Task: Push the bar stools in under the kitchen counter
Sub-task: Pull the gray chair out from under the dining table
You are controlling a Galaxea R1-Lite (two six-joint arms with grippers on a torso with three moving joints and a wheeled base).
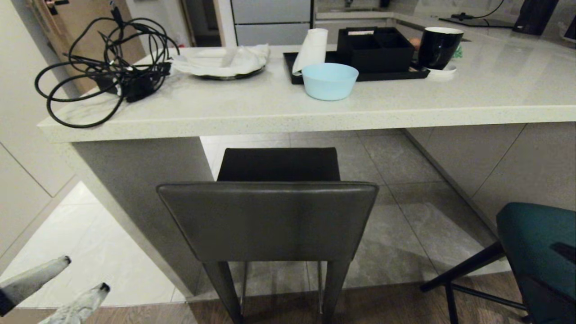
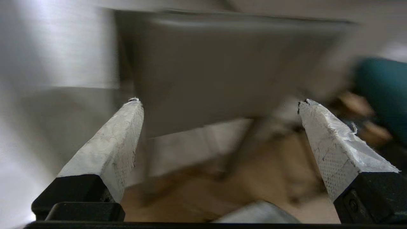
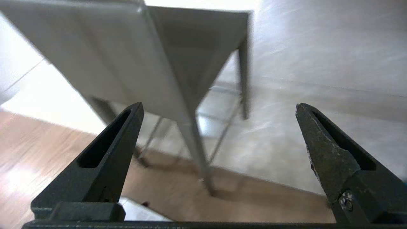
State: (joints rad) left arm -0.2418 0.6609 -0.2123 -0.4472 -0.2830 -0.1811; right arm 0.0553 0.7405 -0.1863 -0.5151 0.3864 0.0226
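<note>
A dark grey-brown square-backed bar stool [image 1: 270, 216] stands in front of me, its backrest towards me and its seat partly under the off-white kitchen counter [image 1: 270, 110]. A teal bar stool [image 1: 540, 243] with thin black legs stands out on the floor at the lower right. My left gripper [image 1: 85, 273] is open at the lower left, off to the side of the grey stool and apart from it. In the left wrist view the grey stool [image 2: 229, 66] fills the space beyond the open left gripper [image 2: 219, 101]. My right gripper [image 3: 219, 106] is open and empty, facing the grey stool [image 3: 127, 60].
On the counter lie a tangle of black cables [image 1: 108, 67], a plate with a white cloth [image 1: 225, 63], a pale blue bowl [image 1: 330, 81], a black tray [image 1: 297, 76] with a box and a paper roll, and a black mug [image 1: 438, 47]. Grey panels close off the space under the counter at both sides.
</note>
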